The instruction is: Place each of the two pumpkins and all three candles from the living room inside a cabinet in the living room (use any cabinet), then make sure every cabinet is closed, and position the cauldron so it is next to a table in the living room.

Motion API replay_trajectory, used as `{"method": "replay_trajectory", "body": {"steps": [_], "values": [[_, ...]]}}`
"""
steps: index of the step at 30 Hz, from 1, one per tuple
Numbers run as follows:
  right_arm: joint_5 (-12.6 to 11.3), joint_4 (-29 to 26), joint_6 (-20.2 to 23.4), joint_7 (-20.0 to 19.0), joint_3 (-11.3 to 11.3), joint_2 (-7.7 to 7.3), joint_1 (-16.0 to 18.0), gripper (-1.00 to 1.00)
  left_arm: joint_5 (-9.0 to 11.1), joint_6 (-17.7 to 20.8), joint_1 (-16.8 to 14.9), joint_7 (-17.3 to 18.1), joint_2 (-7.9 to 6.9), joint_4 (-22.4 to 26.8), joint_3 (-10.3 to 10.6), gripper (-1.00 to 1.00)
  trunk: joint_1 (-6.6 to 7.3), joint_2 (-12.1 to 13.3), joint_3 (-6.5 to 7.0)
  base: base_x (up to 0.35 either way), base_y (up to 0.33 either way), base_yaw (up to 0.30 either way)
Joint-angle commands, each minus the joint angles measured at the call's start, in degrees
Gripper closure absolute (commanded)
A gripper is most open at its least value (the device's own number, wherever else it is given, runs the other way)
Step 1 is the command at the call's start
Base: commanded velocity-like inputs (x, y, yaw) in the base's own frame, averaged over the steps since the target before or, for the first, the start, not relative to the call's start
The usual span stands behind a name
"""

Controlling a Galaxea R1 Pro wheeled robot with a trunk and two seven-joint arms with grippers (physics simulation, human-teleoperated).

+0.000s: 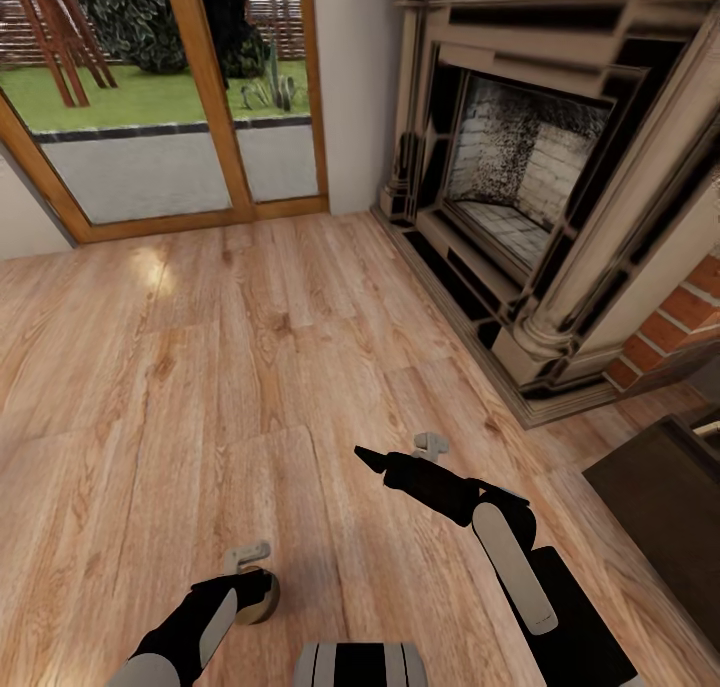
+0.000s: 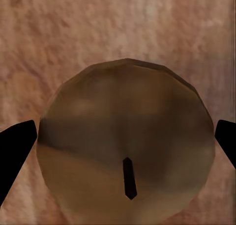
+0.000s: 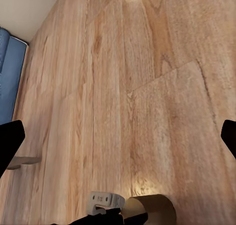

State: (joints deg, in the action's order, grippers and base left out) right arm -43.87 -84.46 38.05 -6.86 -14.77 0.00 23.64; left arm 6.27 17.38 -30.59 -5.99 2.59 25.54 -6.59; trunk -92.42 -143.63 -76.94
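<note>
Candle: beige, dark wick, low over the wooden floor, set between the left gripper fingers, clasped there. Right gripper: fingers spread wide, holding nothing, above bare boards. Fireplace ahead right; glass doors ahead left.

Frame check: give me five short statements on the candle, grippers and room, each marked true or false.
1. A candle sits between the left gripper's fingers. True.
2. The right gripper holds a pumpkin. False: it is empty and open over the floor.
3. A fireplace stands ahead on the right. True.
4. The candle has no wick. False: a dark wick shows on top.
5. The floor is carpeted. False: it is wood plank.
</note>
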Motion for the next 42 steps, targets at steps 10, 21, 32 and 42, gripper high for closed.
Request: {"method": "replay_trajectory", "body": {"steps": [10, 21, 32, 42], "values": [[-0.1, 0.1, 0.4, 0.6, 0.1, 0.12, 0.0, -1.00, 0.1, 0.9, 0.0, 0.1, -0.19, 0.6, 0.0, 1.00, 0.25, 0.1, 2.22, 0.000, 0.000, 0.000], [-0.2, 1.9, 2.3, 15.9, -0.6, 1.07, 0.1, -1.00, 0.2, 24.3, -0.1, 0.2, -1.57, 13.8, -10.8, 1.00, 0.54, 0.3, 4.66, 0.000, 0.000, 0.000], [0.2, 4.5, 2.6, 18.9, -2.0, 4.42, 0.0, -1.00, 0.2, 30.1, -0.1, 6.8, -3.23, 17.0, -13.6, 1.00, 1.40, 1.6, 6.97, -0.105, 0.000, 0.000], [0.0, 4.4, 2.9, 28.9, -2.2, 6.97, 0.0, -1.00, 0.2, 31.6, -0.1, 8.2, -4.78, 18.0, -13.6, 1.00, 3.60, 5.6, 8.76, -0.116, 0.000, 0.002]]}}
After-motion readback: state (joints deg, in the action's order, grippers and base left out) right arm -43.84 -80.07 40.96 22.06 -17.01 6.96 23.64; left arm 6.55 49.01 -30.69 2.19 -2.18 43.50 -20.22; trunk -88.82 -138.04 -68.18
